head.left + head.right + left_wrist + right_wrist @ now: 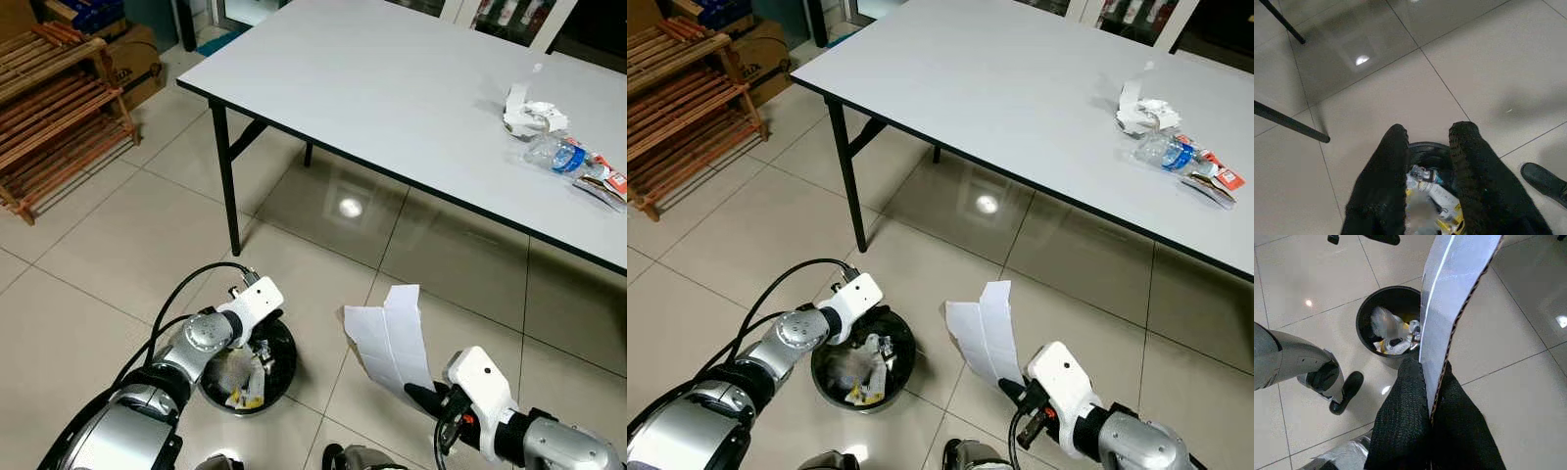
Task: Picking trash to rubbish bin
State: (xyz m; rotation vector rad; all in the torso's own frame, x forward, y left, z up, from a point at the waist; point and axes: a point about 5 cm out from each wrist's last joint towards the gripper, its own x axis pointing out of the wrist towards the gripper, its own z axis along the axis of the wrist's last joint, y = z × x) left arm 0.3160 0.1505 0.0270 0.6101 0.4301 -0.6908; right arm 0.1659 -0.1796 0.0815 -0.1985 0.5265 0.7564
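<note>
Cardboard sheet (pixel 390 338), white and creased lengthwise, stands upright at lower centre, long axis pointing up, pinched by the right gripper (pixel 423 396). Left gripper (pixel 1427 171), fingers narrowly parted and empty, hovers over the black bin (pixel 283 369), lower left.

A grey table (pixel 392 88) carries crumpled paper (pixel 532 116) and a plastic bottle (pixel 556 155).

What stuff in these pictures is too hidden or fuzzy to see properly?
- Trash in the bin: right wrist view, one piece is blurred.
- Bin's far side: left eye view, the left hand covers it.
- Wrappers on the table: eye views, labels too small, one cut by the edge.
- Right hand fingertips: cardboard between them hides the pads.
</note>
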